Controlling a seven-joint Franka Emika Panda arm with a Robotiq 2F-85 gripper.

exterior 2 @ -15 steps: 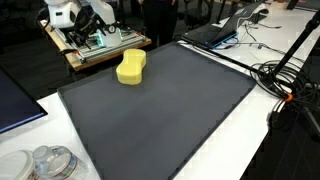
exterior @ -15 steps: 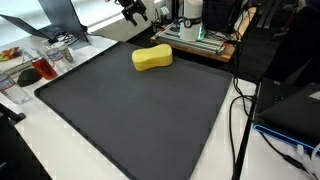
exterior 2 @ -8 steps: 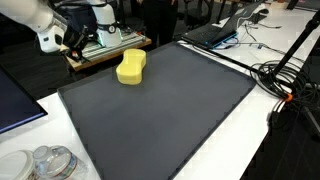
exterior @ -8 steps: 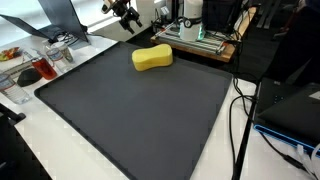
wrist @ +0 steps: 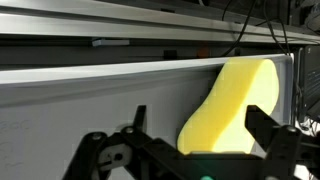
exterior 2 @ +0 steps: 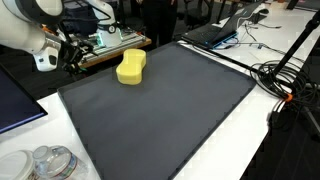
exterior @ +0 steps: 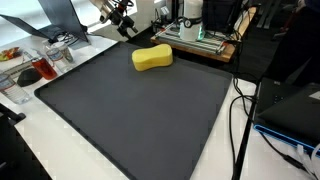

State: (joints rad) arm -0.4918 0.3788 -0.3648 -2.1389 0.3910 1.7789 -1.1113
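Note:
A yellow peanut-shaped sponge (exterior: pixel 152 58) lies at the far end of a dark grey mat (exterior: pixel 130 115), and shows in both exterior views (exterior 2: pixel 131 67). My gripper (exterior: pixel 125 24) hangs in the air beyond the mat's far edge, to the side of the sponge and apart from it; it also shows in an exterior view (exterior 2: pixel 72 57). In the wrist view the gripper (wrist: pixel 200 128) is open and empty, its two black fingers wide apart, with the sponge (wrist: pixel 235 100) seen ahead between them.
A wooden board with equipment (exterior: pixel 200 42) stands behind the mat. Clear containers (exterior: pixel 45 66) sit beside one mat edge, more of them at a near corner (exterior 2: pixel 50 162). A laptop (exterior 2: pixel 215 32) and cables (exterior 2: pixel 285 80) lie along the other side.
The arm has swung down and sideways from beside the wooden board toward the mat's far edge, nearer the sponge. The sponge has not moved.

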